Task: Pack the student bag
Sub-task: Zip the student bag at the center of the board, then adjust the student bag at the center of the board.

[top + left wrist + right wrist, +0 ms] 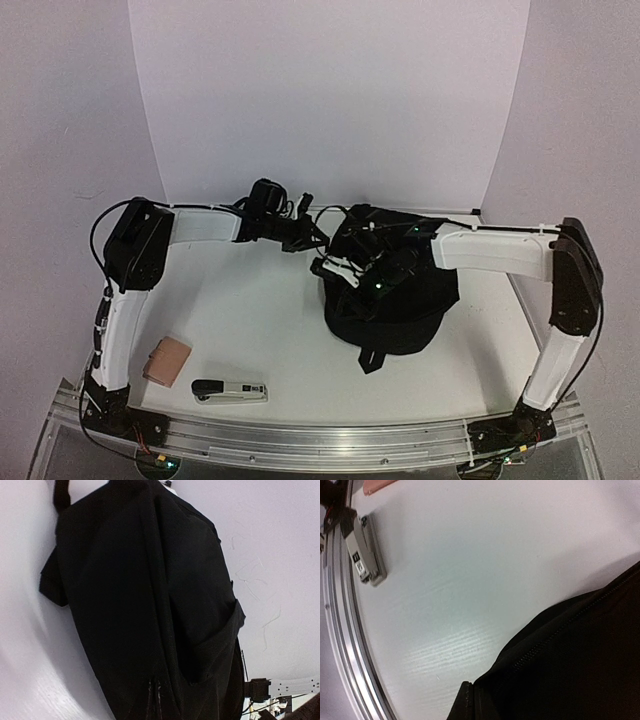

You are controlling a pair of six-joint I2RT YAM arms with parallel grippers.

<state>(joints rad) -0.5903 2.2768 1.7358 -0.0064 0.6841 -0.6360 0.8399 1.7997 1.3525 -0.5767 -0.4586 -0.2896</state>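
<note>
Well, nearest my bases, off to the near left of the student bag (395, 300), a grey-and-black stapler (229, 390) lies flat on the white table (260, 320), well apart from the bag. Just past the stapler's left end, farther left of the bag again, sits a small tan pouch (166, 360) (soft-looking, though I can make out no detail on it). The bag itself slumps in a black heap on the table, with a strap loop (372, 358) poking out of its near side. My right claw (338, 268) reaches across the top of the bag to its left edge, jaws closed; I cannot tell whether any fabric is pinched between them. My left claw (308, 238) is right at the bag's far left corner, likewise closed, and its wrist camera sees black cloth filling most of the frame. Behind the bag rises a plain white backdrop (330, 100).
</note>
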